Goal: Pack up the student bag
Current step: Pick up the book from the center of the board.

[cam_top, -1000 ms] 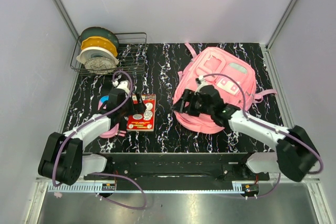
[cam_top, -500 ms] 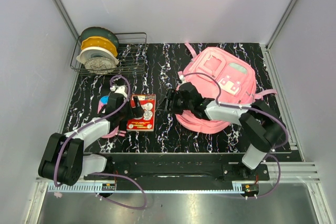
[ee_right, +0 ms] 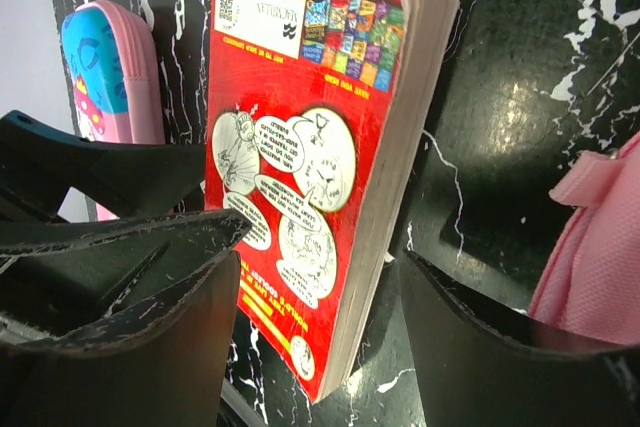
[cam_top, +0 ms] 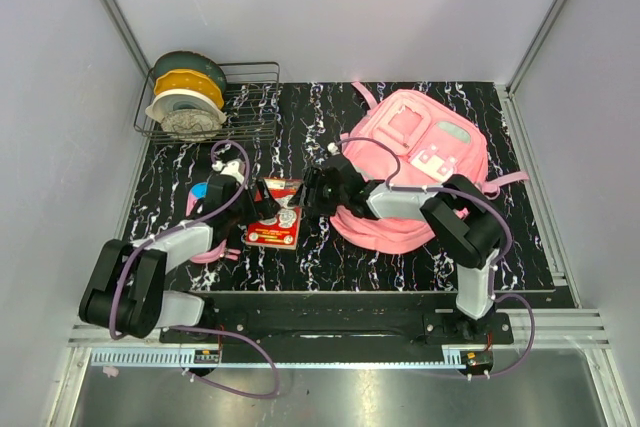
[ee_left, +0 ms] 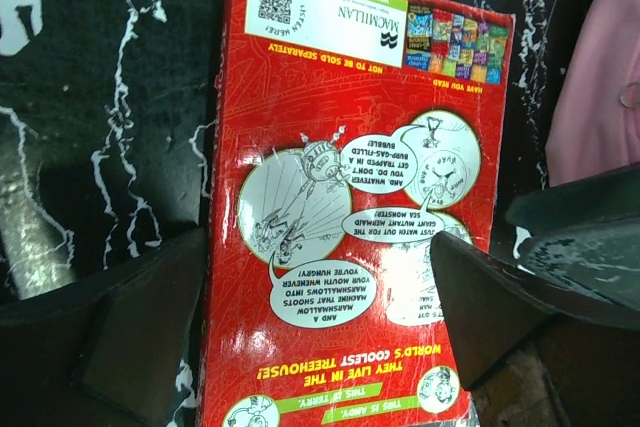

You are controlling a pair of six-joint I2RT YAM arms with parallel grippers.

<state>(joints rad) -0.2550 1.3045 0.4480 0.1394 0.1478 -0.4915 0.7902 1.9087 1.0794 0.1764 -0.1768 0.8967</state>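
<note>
Overhead, showing student bag (cam_top: 410, 162) lying right of centre, with left gripper (cam_top: 262, 197) and right gripper (cam_top: 312, 192) meeting over red book (cam_top: 275, 215) just beside it. Left wrist: straddling book, jaws spread wide, gripping nothing. Right wrist: flanking book, jaws parted, holding nothing. Probably fetching book; next calling for closing, lifting bagward.

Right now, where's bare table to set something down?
Free: the far-middle table between the wire rack and the backpack, and the near strip in front of the book. Crowded: around the book, where the left gripper, right gripper and pencil case bunch.
</note>
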